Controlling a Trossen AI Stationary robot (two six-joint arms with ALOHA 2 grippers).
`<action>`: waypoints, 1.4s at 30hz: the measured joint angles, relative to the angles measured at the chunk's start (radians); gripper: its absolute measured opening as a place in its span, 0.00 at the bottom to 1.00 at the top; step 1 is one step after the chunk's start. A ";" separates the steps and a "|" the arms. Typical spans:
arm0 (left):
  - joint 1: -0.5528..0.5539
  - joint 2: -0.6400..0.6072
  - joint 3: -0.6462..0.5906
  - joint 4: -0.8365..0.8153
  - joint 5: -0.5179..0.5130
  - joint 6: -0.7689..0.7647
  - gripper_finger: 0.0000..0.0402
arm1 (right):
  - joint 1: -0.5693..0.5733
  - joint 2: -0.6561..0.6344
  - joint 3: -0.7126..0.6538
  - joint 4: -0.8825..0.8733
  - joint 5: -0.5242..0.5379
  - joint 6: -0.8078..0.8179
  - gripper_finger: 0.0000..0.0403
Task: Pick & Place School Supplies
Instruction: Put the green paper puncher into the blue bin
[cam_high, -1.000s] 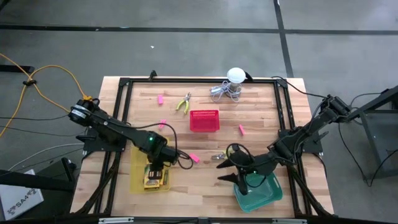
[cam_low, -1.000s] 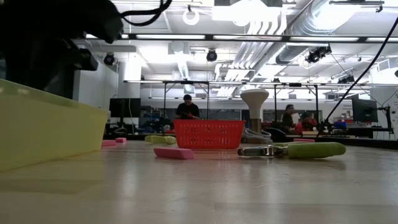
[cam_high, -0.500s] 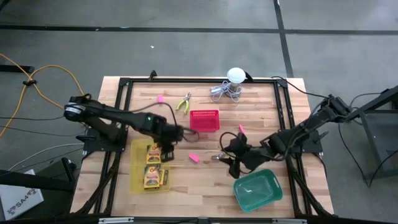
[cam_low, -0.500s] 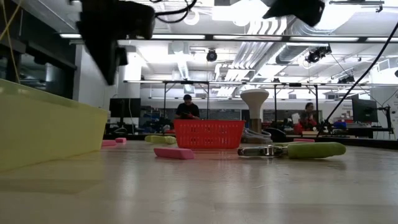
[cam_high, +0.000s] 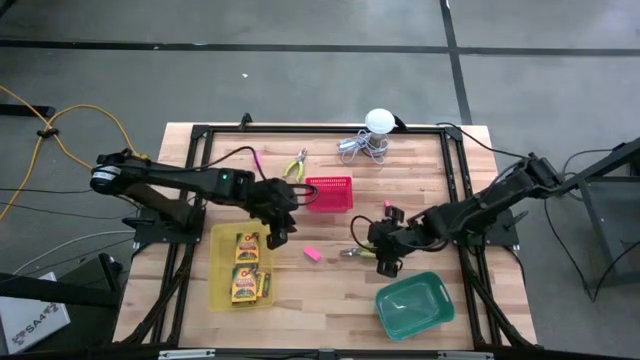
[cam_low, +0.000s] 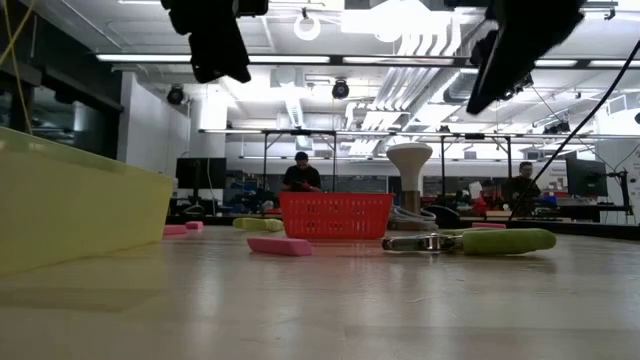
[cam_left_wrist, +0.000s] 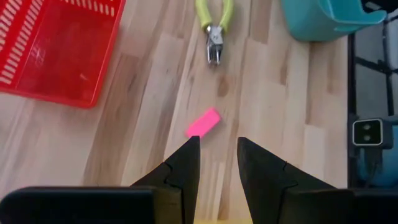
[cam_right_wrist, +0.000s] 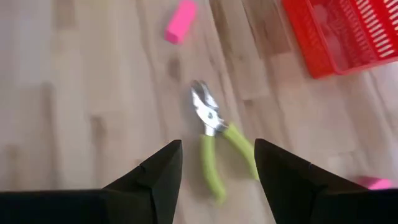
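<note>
Left gripper (cam_high: 277, 236): hanging above the table just right of the yellow tray (cam_high: 220, 270), fingers (cam_left_wrist: 186, 163) standing a narrow gap apart and holding nothing.
Pink eraser (cam_left_wrist: 203, 122): lying flat on the bare wood just ahead of the left fingers, between the yellow tray and the pliers; its long axis is running slantwise to the line of the fingers.
Right gripper (cam_high: 385, 262): hovering at the table's middle, just right of the pliers, fingers (cam_right_wrist: 163, 169) partly open and empty.
Pliers (cam_right_wrist: 217, 148): lying flat directly ahead of the right fingers, nose pointing away from them and the yellow-green handles opening toward them, so the long axis is running roughly along the gripper's reach.
Nearer arm: the right arm is closest to the pliers, the left arm to the eraser.
Crayon boxes (cam_high: 246, 268): sitting in the yellow tray.
Red basket (cam_high: 329, 194): standing farther back, beyond both grippers.
Green bin (cam_high: 413, 307): sitting near the front right, below the right gripper.
</note>
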 joint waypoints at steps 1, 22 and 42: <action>-0.003 0.000 0.000 0.005 0.001 0.000 0.26 | -0.009 0.005 -0.001 -0.009 -0.003 -0.027 0.48; -0.022 0.000 0.000 0.022 0.001 -0.001 0.26 | -0.180 0.183 -0.044 0.001 -0.183 -0.432 0.48; -0.022 0.001 0.000 0.052 0.001 -0.001 0.26 | -0.237 0.314 -0.080 0.146 -0.253 -0.533 0.48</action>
